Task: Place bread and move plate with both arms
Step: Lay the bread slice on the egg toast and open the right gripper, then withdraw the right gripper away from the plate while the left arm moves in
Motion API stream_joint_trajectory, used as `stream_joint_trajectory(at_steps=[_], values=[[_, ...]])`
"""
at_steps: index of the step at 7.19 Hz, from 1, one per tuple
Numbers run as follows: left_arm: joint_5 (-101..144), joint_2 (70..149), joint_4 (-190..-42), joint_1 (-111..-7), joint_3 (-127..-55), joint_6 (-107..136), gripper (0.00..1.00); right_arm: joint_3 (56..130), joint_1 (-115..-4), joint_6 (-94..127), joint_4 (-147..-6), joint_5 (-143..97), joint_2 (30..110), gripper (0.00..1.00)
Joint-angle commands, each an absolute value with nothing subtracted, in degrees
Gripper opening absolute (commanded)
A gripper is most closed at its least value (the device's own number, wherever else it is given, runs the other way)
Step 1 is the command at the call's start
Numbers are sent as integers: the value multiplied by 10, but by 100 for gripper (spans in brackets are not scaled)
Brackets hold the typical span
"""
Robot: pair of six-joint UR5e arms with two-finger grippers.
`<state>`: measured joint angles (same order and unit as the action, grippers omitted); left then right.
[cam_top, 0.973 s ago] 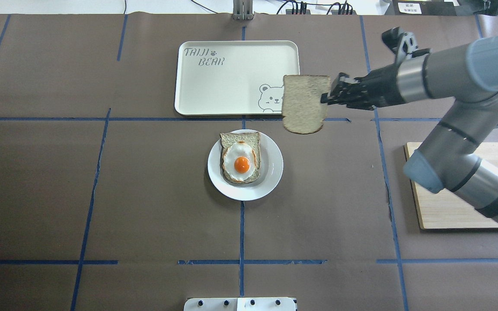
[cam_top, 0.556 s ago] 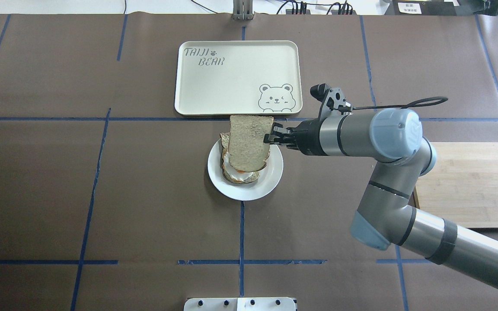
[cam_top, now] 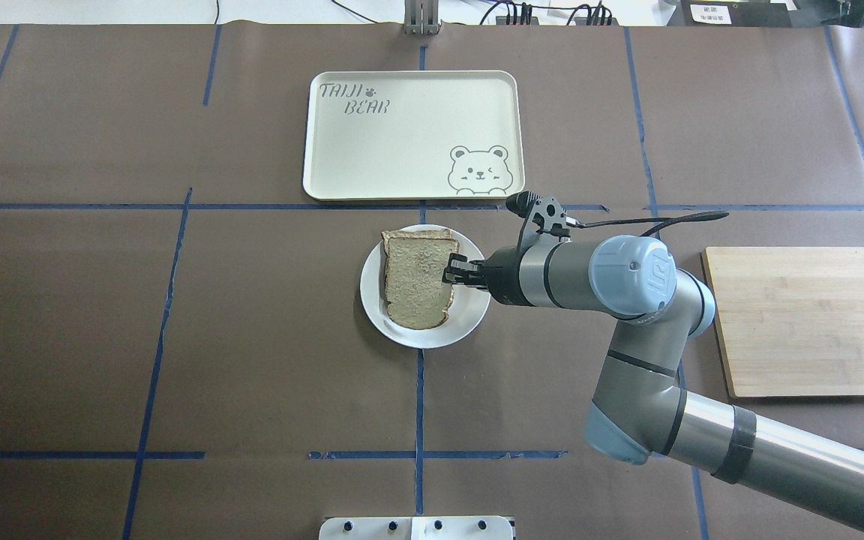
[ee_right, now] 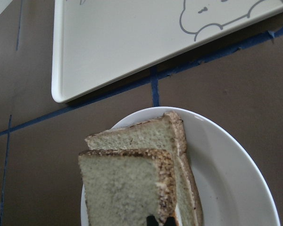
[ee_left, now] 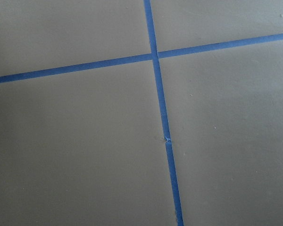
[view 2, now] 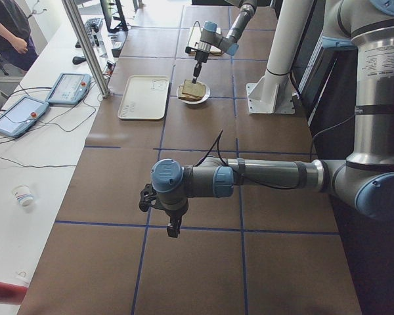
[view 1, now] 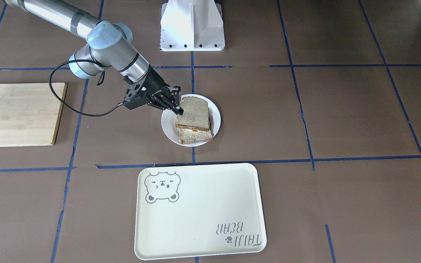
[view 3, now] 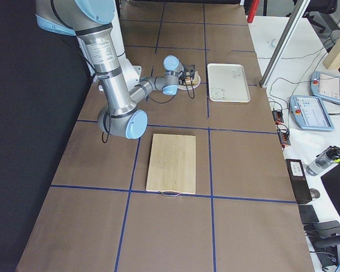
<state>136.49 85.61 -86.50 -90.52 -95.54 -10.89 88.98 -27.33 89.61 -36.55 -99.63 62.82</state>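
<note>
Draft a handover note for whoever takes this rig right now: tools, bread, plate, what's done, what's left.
Right tool: shut on the bread at its edge, not yet released.
Left tool: hangs over bare table, far from the plate; whether it is open or shut cannot be told.
Bread: lies over the egg slice on the plate.
Plate: on the table beside the tray, not on it.
Done: bread brought onto the stack.
Left: release, retract, then move the plate with both arms.
</note>
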Motion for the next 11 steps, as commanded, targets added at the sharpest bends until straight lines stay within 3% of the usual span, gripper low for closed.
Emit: stream_joint_trajectory(at_steps=[1, 2, 5, 7, 11], values=[[1365, 856, -865, -905, -956, -106, 100, 882, -272, 897, -363, -985, 624, 54], [1365, 857, -866, -904, -958, -98, 100, 888, -274, 902, -363, -984, 620, 100], [1366, 863, -867, -903, -991, -96, 100, 923, -328, 897, -368, -1016, 629, 100], [1364, 898, -888, -859, -1031, -95, 100, 931, -448, 893, -379, -1159, 657, 100], [1427, 983, -973, -764, -1028, 182, 100, 932, -614, 592, -553, -1288, 703, 100]])
